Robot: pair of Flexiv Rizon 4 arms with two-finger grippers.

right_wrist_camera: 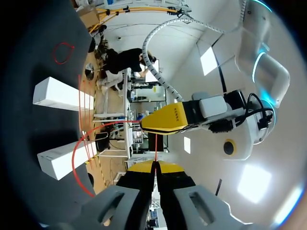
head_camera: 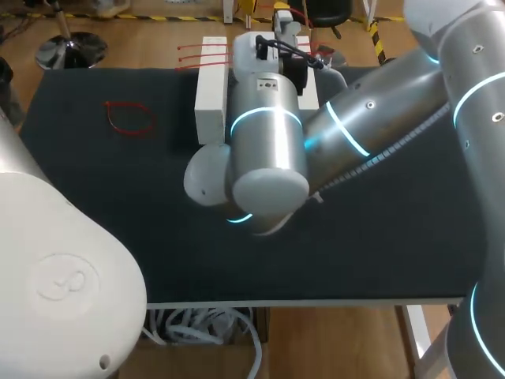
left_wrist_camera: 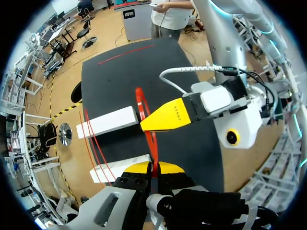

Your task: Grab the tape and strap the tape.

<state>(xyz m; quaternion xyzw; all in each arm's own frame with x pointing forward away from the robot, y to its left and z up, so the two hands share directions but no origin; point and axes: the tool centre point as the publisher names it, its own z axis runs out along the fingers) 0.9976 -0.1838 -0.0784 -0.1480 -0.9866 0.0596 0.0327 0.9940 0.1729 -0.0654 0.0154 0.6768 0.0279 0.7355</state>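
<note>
two tools meet on one strip of red tape (left_wrist_camera: 152,146). in the left wrist view my left tool (left_wrist_camera: 153,168) has its yellow tips pressed together on the tape, which rises straight out of the pinch and curves into a narrow loop ahead of it. my right tool (right_wrist_camera: 154,167) is likewise clamped on the thin red line, fingers tight on either side of it.

each wrist view shows the other tool side on, a yellow wedge just ahead of my own tips, its point touching the tape. the two tools meet at about a right angle, close together, above the dark desk (head_camera: 95,213).

from the head view my right arm (head_camera: 371,126) comes in from the right and reaches across the middle, its wrist bent toward the far edge and covering most of the work spot. my left arm (head_camera: 55,268) fills the near left corner; i cannot see its tool from there.

two white blocks (left_wrist_camera: 108,122) lie side by side on the desk under the tools, with a gap between them. several loose red ties (left_wrist_camera: 93,143) lie across both blocks, their ends sticking out past them. a closed red loop (head_camera: 130,118) lies flat on the desk, well apart to the left of the blocks. one straight red tie (left_wrist_camera: 127,52) lies alone farther out.
</note>
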